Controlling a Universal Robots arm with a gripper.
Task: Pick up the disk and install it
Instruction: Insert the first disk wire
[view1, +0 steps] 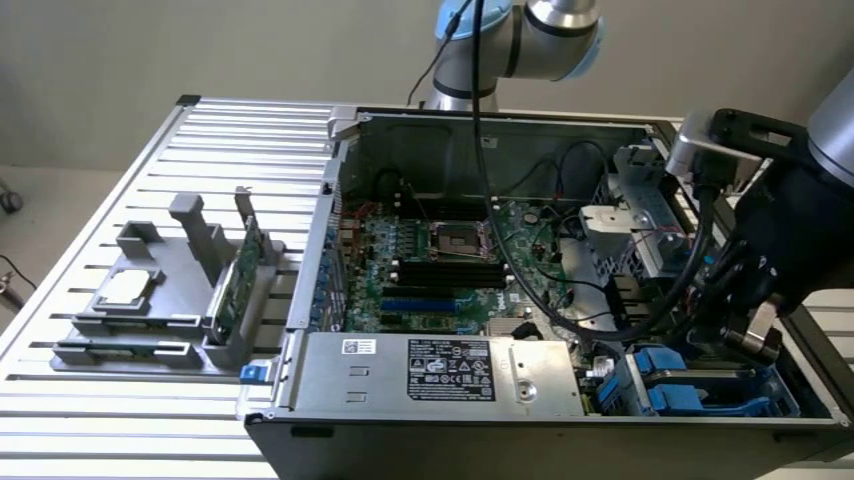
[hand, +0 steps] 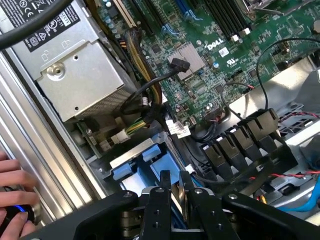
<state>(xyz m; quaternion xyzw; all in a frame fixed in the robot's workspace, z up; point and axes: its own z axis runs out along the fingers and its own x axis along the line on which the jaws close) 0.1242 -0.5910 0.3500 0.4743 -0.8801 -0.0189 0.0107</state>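
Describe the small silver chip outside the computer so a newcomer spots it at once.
Find the open computer case on the slatted table; at the exterior view's left of it stands a grey rack. The chip lies flat on that rack's low shelf. It is small, square and silver, unlike the green card standing on edge next to it.

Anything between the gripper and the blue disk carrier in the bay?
Nothing visible. The gripper hangs close over the carrier; black cables lie beside it, toward the motherboard, not between them.
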